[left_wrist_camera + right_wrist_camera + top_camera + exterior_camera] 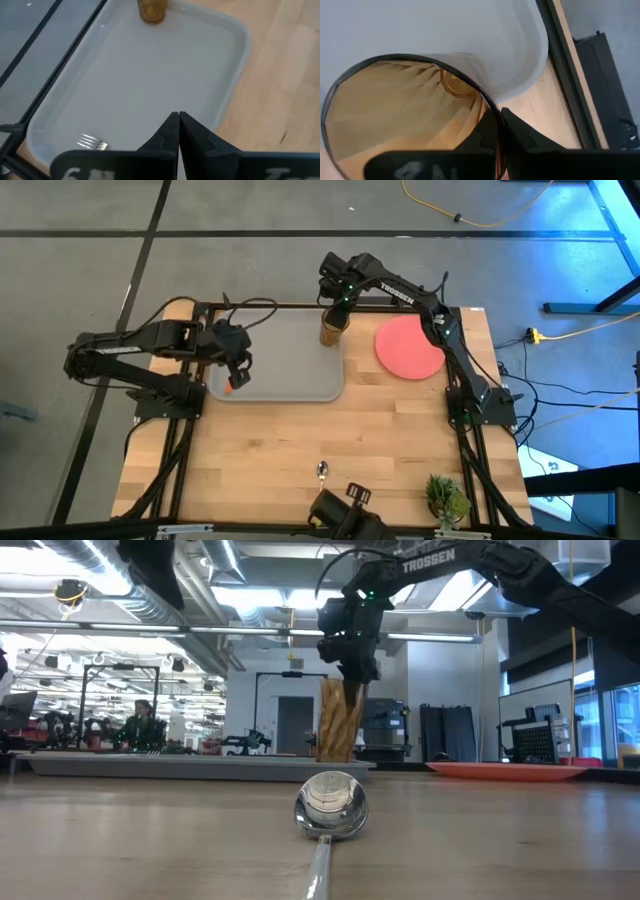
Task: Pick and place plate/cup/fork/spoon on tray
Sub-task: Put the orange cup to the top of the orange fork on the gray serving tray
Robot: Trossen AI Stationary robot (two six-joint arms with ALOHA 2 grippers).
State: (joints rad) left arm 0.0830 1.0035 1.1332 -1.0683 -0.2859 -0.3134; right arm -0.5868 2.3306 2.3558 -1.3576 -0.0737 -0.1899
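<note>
The grey tray (290, 380) lies on the table's far left half. The amber cup (331, 330) stands upright at the tray's far right corner, and my right gripper (336, 308) is shut on it from above. The fork lies on the tray's left end, with its tines (92, 143) in the left wrist view and its orange handle (230, 387) below my left gripper. My left gripper (178, 125) hangs shut and empty well above it. The coral plate (408, 347) lies flat on the table to the right of the tray. The spoon (330, 808) lies near the table's near edge. My right gripper holds the cup's rim (492, 117) on one side, one finger inside the cup and one outside. The fingers (352, 668) point down from above. The cup (340, 720) is upright. I cannot tell whether its base rests on the tray or hangs just above it.
A small potted plant (445, 498) stands at the table's near right corner. A dark camera mount (340, 515) sits at the near edge. The table frame's dark rail (300, 305) runs along the far edge behind the tray.
</note>
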